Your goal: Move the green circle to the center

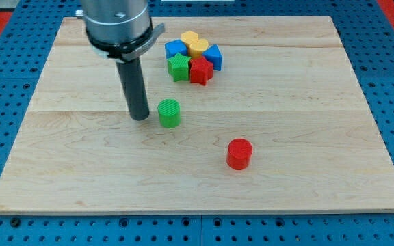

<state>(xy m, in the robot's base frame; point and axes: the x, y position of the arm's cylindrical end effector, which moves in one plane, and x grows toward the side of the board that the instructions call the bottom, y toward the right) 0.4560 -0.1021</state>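
Note:
The green circle (pixel 169 113), a short green cylinder, stands on the wooden board (pixel 81 157) a little left of the board's middle. My tip (pixel 140 117) rests on the board just to the left of the green circle, with a narrow gap between them. The dark rod rises from the tip to the grey arm body at the view's top.
A red cylinder (pixel 239 153) stands to the lower right of the green circle. A tight cluster sits near the view's top: two yellow blocks (pixel 195 44), two blue blocks (pixel 176 49) (pixel 214 55), a green star (pixel 178 67) and a red star (pixel 200 69).

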